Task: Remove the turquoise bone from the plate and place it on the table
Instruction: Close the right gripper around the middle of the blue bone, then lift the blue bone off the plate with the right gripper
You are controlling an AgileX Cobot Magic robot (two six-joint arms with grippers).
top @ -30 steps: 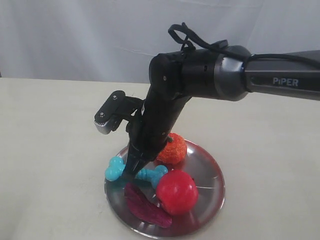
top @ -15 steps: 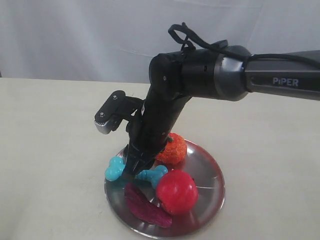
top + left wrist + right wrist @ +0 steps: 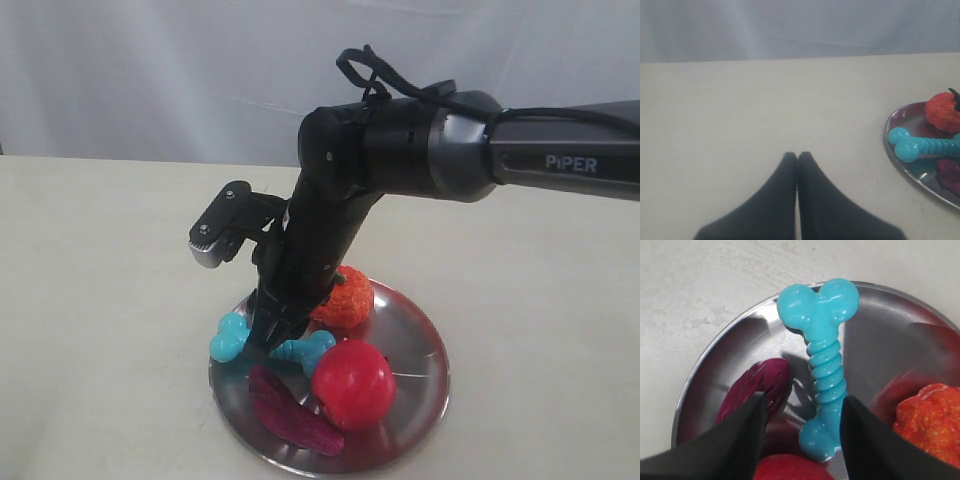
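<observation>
The turquoise bone (image 3: pixel 232 338) lies on the left part of the silver plate (image 3: pixel 425 385), which rests on the beige table (image 3: pixel 100 300). My right gripper (image 3: pixel 263 345) points down onto the bone's shaft. In the right wrist view the bone (image 3: pixel 826 371) runs between the open fingers (image 3: pixel 756 412) of the right gripper (image 3: pixel 802 412); both fingers are still above the bone and neither touches the shaft. The left gripper (image 3: pixel 797 156) is shut and empty over bare table, left of the plate (image 3: pixel 897 162) and the bone (image 3: pixel 920 147).
A red apple (image 3: pixel 352 383), an orange-red fruit (image 3: pixel 345 298) and a dark purple-red slice (image 3: pixel 290 410) share the plate, close round the bone. The plate's rim (image 3: pixel 700 365) is near the bone's far knobs. A white curtain backs the table.
The right gripper's fingers look a little wider apart around the bone's shaft than a second ago. The bone, the fruits and the arm have hardly moved.
</observation>
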